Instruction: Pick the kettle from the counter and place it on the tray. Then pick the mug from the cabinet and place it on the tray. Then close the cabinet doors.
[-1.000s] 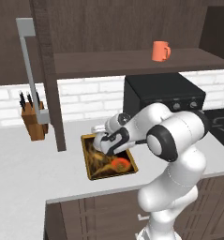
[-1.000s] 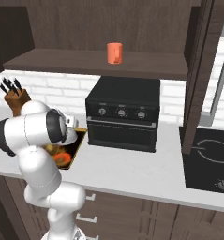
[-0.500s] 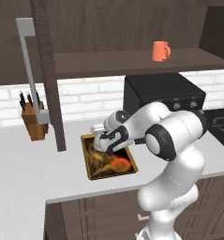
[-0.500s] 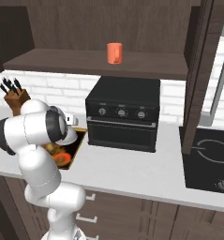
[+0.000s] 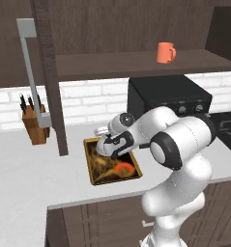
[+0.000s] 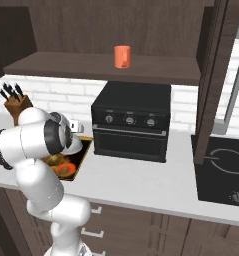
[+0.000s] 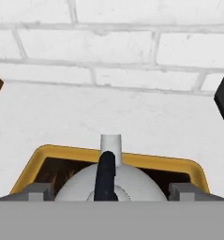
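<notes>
With the squat silver-grey domed kettle (image 7: 106, 185) seated on the gold-rimmed tray (image 7: 43, 153) and your gripper (image 7: 106, 196) spread wide around it, lift straight toward twelve o'clock, clearing its black arched handle (image 7: 105, 174).

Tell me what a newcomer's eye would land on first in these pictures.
First, the big white robot arm bending low over the light grey counter, its open gripper above a small silver-grey domed kettle that sits on the gold-rimmed rectangular tray. Next, the orange-coral mug alone on the dark wooden cabinet shelf, above a black countertop oven.
</notes>
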